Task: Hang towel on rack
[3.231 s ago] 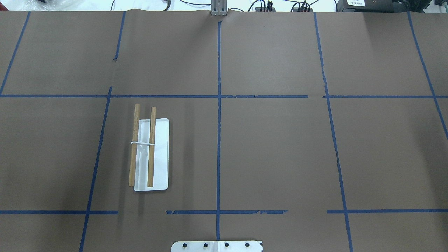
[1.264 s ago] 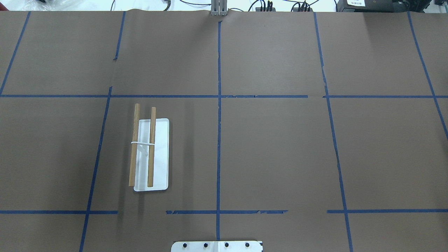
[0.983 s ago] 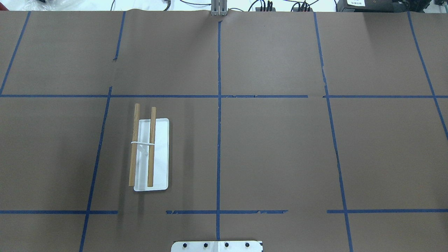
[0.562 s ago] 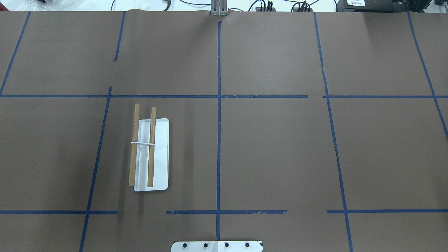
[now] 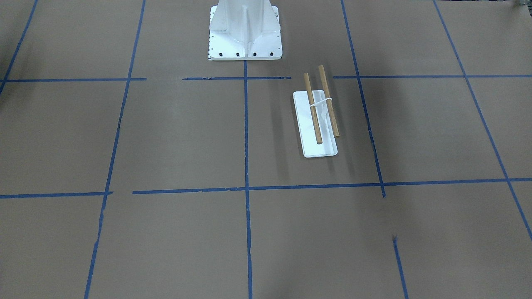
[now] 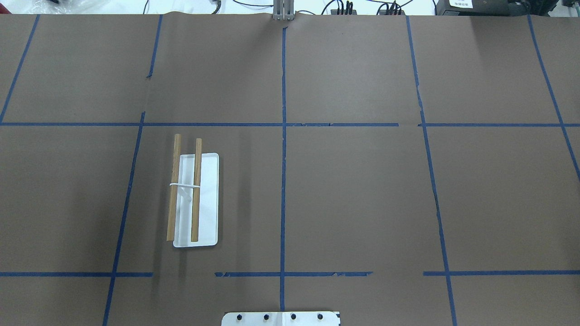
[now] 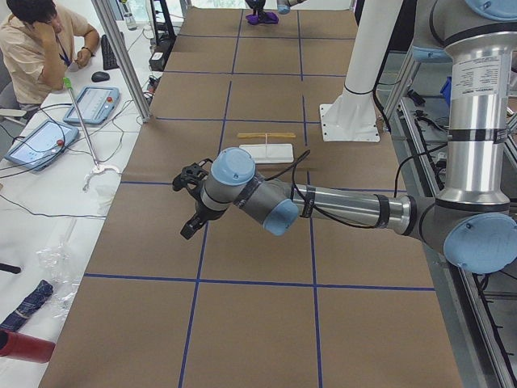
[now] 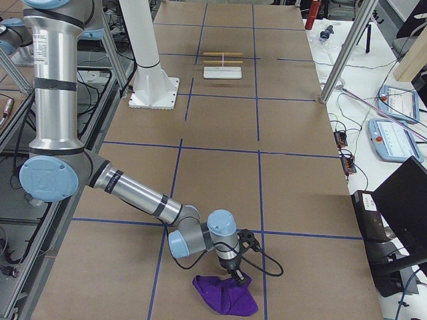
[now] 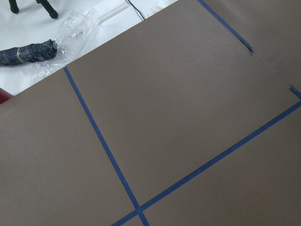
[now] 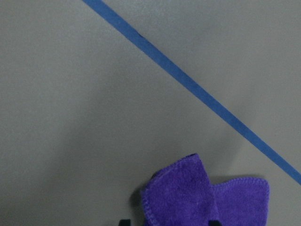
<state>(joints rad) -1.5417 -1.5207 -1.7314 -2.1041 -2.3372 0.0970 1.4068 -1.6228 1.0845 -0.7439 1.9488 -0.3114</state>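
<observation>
- Towel: purple fleece towel (image 8: 225, 298) lies crumpled on brown paper-covered desk (image 8: 293, 167) with blue tape grid, at the end on the robot's right, outside the overhead view.
- On it: right pincer (image 8: 236, 276) points down, tips at the towel's top fold. The wrist view shows a raised purple fold low in frame and the pincer is barely visible there. Cannot tell whether it is clamped or just straddling.
- Mid-desk: white flat-base rack with two wooden rods (image 8: 222, 67) sits just past white robot pedestal (image 8: 155, 87), on the robot's left half. The rods are parallel. Well apart from the towel.
- Far end: left pincer (image 7: 188, 208) hangs above the desk, angled down. Seen only from the side, so its state cannot be told.
</observation>
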